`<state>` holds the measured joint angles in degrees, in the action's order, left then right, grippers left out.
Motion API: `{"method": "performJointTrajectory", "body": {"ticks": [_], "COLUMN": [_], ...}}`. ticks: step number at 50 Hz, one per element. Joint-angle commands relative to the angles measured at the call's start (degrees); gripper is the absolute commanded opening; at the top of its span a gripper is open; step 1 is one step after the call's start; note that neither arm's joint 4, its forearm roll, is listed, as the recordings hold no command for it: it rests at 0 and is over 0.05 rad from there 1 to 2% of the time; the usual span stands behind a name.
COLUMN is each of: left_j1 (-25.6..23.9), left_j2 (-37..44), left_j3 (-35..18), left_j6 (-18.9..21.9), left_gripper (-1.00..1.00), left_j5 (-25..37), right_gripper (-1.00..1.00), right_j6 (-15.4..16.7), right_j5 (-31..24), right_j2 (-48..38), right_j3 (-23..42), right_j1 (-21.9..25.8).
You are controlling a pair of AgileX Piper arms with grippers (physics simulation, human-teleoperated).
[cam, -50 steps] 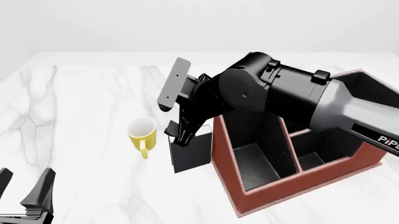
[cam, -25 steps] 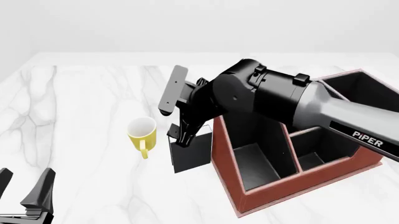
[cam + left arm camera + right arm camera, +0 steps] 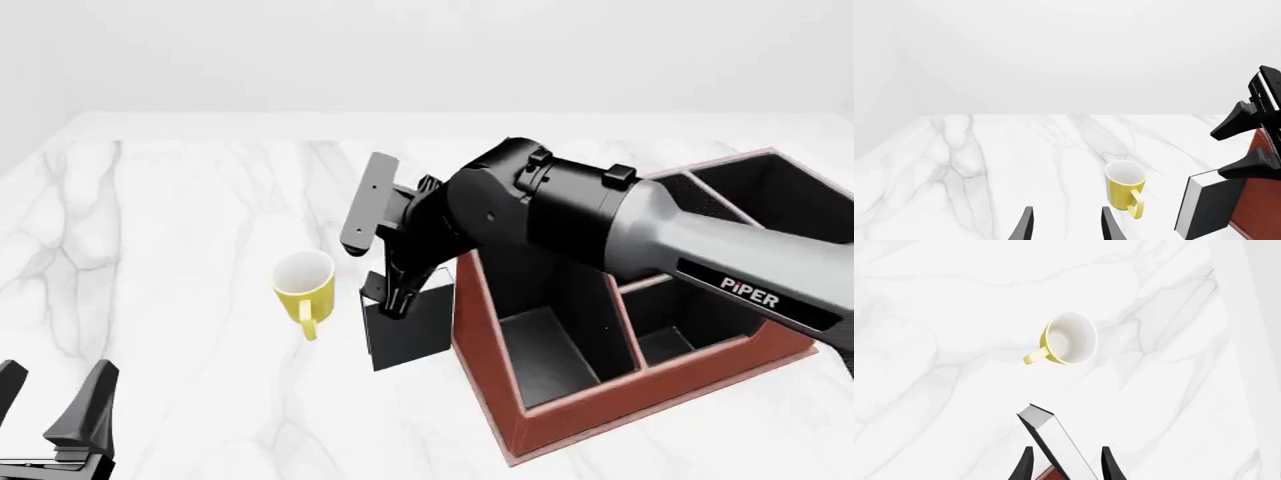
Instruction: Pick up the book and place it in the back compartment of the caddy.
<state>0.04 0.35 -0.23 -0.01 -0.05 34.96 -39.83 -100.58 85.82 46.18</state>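
Right arm descending on the upright book beside the caddy; grasp not confirmed.

I find the book [image 3: 407, 330] standing on edge on the desk [image 3: 187, 220], against the outer wall of the caddy [image 3: 627, 395], with the yellow mug [image 3: 304, 285] just beside it on the other side. The right gripper [image 3: 1066, 467] has its fingers [image 3: 1023, 469] wide open, straddling the book's top edge; I cannot tell whether they are touching it. I judge the grip should be centred on the spine and squared to the covers before closing, then lifted straight up clear of the caddy rim and mug. The left gripper [image 3: 1065, 225] rests apart, fingers spread, holding nothing. The desk is white marble with grey veining; the walls are plain pale grey.
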Motion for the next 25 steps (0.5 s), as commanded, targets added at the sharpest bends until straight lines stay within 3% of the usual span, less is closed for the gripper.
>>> {"method": "performJointTrajectory", "body": {"ticks": [1, 25], "left_j1": [0.0, 0.0], "left_j2": [0.0, 0.0], "left_j3": [0.0, 0.0], "left_j6": [0.0, 0.0], "left_gripper": [1.00, 1.00], "left_j5": [0.0, 0.0], "right_gripper": [1.00, 1.00], "right_j6": [0.5, 0.5], "right_j5": [0.3, 1.6], "right_j2": [-1.0, -2.3], "right_j3": [0.2, -1.1], "right_j1": [-0.3, 0.3]}}
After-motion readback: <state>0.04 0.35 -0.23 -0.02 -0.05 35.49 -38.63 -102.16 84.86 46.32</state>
